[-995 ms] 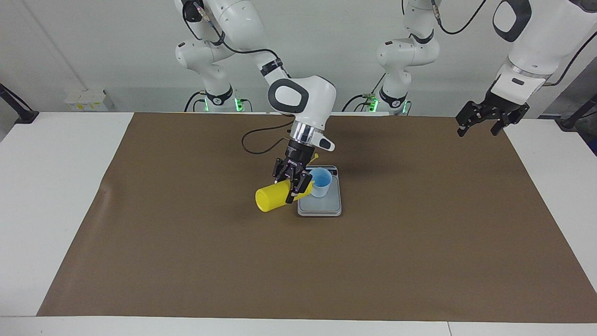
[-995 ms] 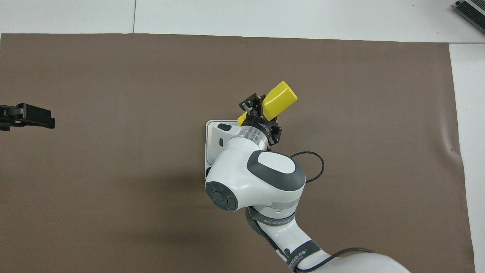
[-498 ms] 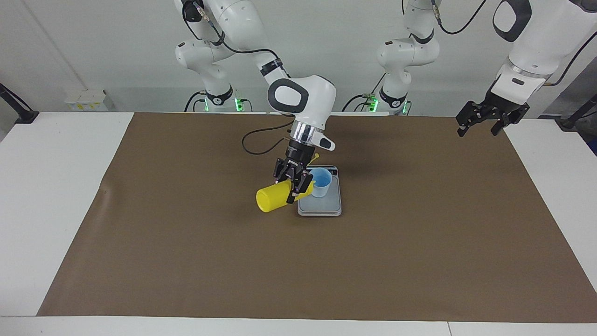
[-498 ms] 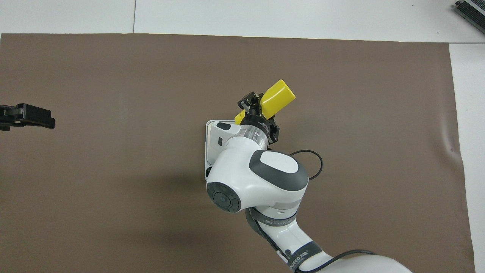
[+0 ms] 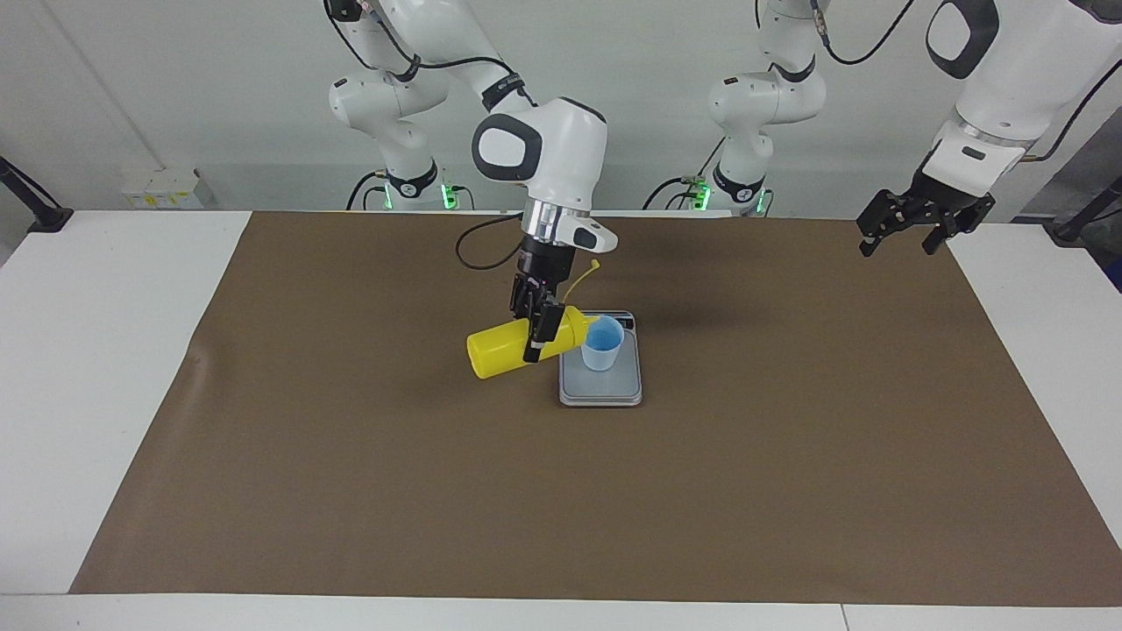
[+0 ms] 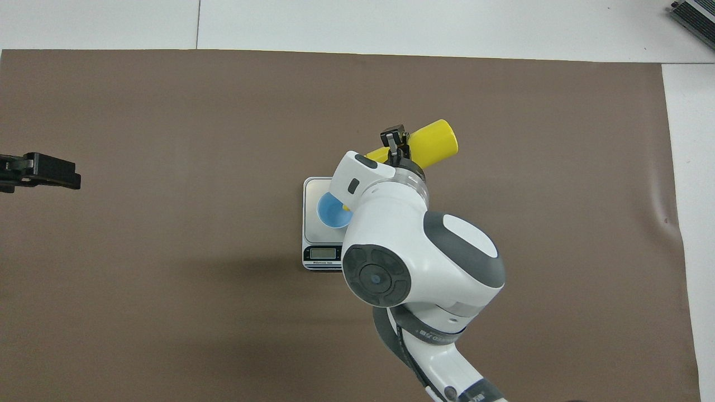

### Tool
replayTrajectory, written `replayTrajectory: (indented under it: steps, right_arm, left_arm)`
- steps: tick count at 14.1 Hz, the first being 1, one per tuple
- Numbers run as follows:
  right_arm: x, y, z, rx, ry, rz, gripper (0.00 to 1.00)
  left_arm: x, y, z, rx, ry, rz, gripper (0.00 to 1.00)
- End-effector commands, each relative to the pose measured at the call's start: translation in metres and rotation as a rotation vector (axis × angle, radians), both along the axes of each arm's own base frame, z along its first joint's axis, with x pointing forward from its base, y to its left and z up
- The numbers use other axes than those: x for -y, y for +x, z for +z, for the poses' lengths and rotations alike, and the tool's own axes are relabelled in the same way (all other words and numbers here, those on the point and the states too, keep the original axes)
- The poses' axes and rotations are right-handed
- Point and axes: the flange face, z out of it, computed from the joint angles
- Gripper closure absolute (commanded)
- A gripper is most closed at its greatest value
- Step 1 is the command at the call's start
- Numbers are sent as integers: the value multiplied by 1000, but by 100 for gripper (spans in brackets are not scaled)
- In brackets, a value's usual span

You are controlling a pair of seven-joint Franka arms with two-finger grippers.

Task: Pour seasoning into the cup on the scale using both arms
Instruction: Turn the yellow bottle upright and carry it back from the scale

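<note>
At centre frame, the right tool (image 5: 535,333) clamps the seasoning (image 5: 517,343), tipped sideways beside the cup (image 5: 602,343) on the scale (image 5: 601,390). Upper right, the left tool (image 5: 903,235) waits with fingers spread.

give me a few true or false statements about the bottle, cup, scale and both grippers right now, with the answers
1. The right gripper holds the yellow squeeze bottle tipped on its side. True.
2. The light blue cup stands on the brown mat beside the scale. False: it stands upright on the kitchen scale.
3. The bottle's cone top points toward the cup. True.
4. The left gripper is helping to hold the cup. False: it hangs open and empty over the mat's edge at the left arm's end, waiting.
5. The bottle's cap strap is pressed flat on the scale. False: it sticks up in the air.
</note>
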Motion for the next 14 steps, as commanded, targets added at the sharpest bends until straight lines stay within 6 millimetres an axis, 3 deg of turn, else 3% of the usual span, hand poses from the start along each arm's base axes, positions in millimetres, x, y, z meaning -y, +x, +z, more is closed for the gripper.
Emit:
replayTrajectory:
  steps: [1,6,14]
  right_arm:
    - [35,-9,26,-59,108,-64,100]
    - [107,14,51,-196,347,-135,100]
    - [228,40,41,-355,672,-202,100]
  left_arm:
    - [-2,-8,-1,4,20,12,0]
    - [-2,-8,-1,4,20,14,0]
    - [-2,-8,-1,4,20,12,0]
